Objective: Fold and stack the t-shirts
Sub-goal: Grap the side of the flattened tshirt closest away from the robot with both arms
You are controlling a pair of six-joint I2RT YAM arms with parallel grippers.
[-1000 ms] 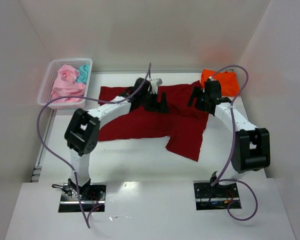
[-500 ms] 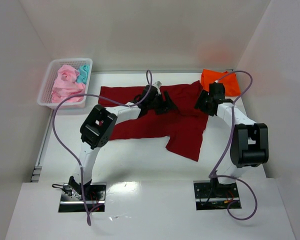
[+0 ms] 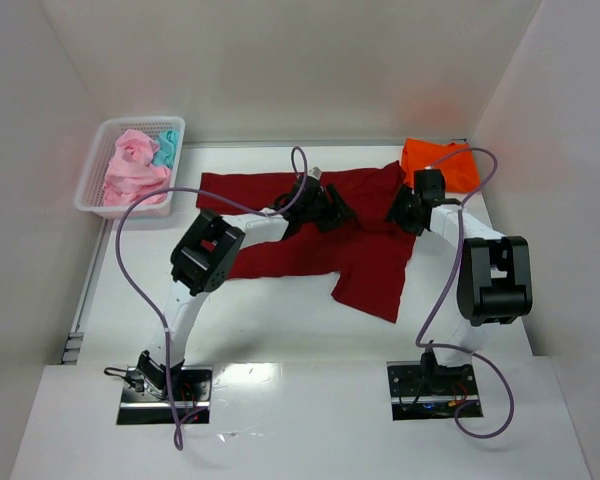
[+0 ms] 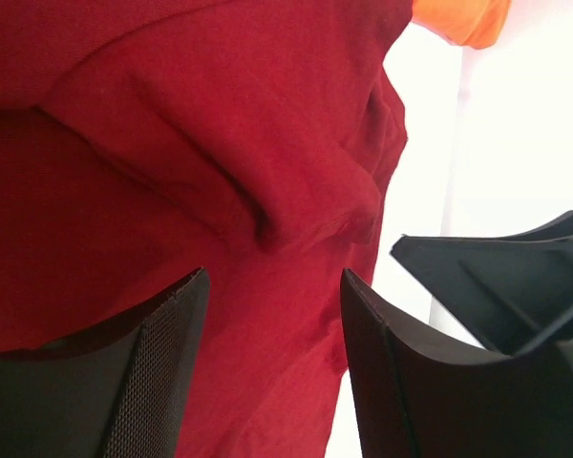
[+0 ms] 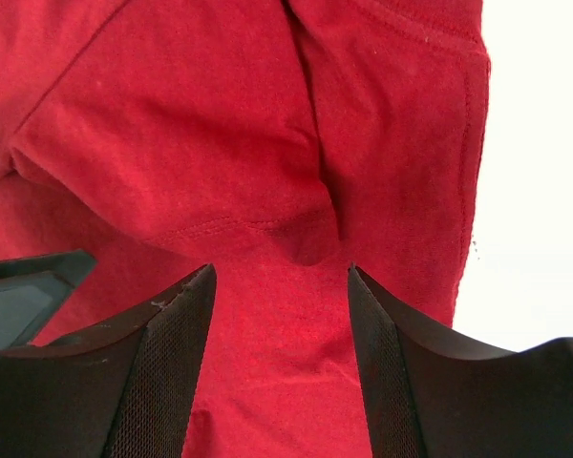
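A large dark red t-shirt (image 3: pixel 280 250) lies spread and rumpled across the middle of the table. My left gripper (image 3: pixel 332 213) is open just above its right half, over a fold of red cloth (image 4: pixel 267 210). My right gripper (image 3: pixel 404 212) is open close to the shirt's right edge, over a creased sleeve seam (image 5: pixel 306 229). Neither holds cloth. A bright orange t-shirt (image 3: pixel 448 165) lies at the back right and shows in the left wrist view (image 4: pixel 463 19). Pale pink t-shirts (image 3: pixel 130 172) and a teal one (image 3: pixel 165 150) lie in the basket.
A white mesh basket (image 3: pixel 92 200) stands at the back left. White walls close in the table on the left, back and right. The two grippers are close together; a right finger (image 4: pixel 516 277) shows in the left wrist view.
My left arm has reached further right over the red shirt. My right gripper has come down and slightly nearer to the shirt's right edge. The shirts have not moved.
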